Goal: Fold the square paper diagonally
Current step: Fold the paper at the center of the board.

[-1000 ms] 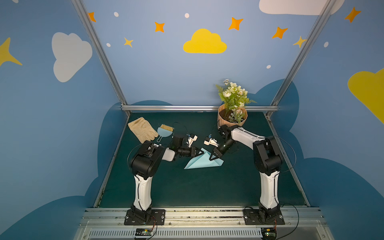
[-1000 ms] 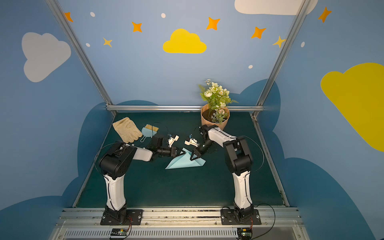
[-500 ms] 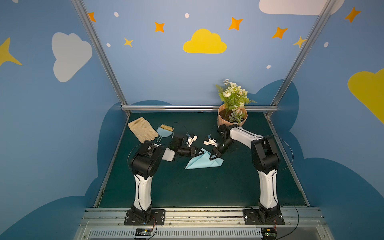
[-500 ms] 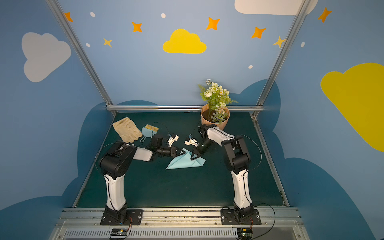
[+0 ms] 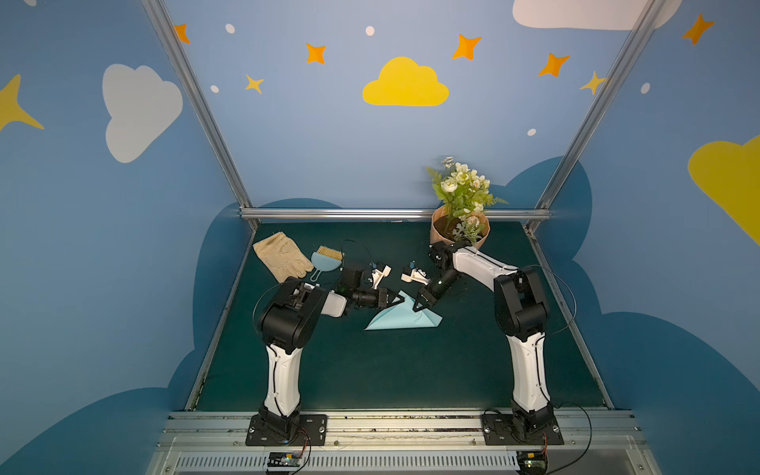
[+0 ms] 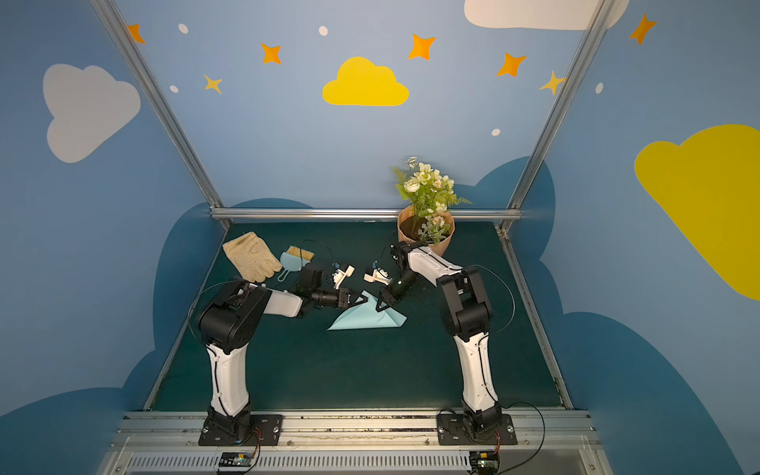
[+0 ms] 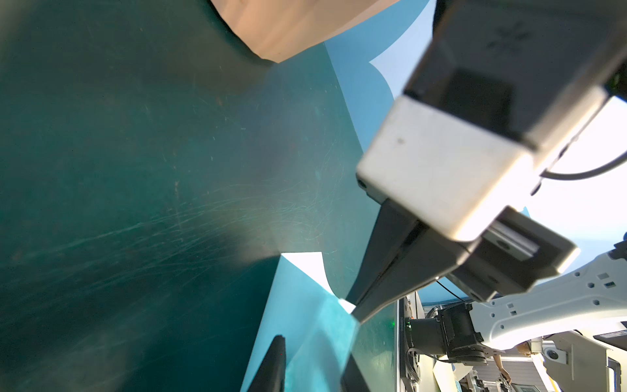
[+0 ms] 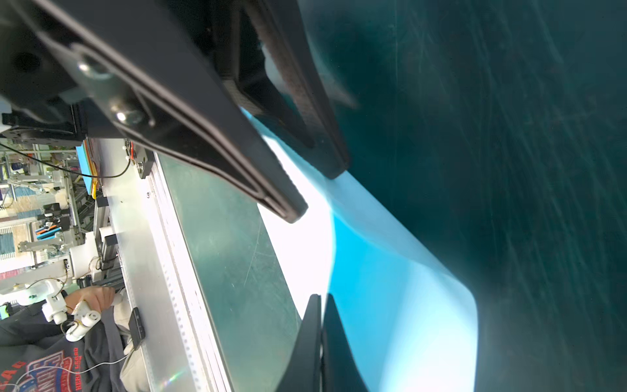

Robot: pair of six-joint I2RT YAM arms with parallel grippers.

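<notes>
Two grippers meet on the thin light blue square paper [image 5: 405,320]: left gripper [image 5: 397,298] spread astride it, right gripper [image 5: 420,307] pinching its raised edge.

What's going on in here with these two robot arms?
It's a paper-folding job: a light blue square paper lies on the green mat, already folded over into a rough triangle. The robot's left hand, slightly open, straddles its far corner; the shut right hand touches the paper right beside it.
</notes>
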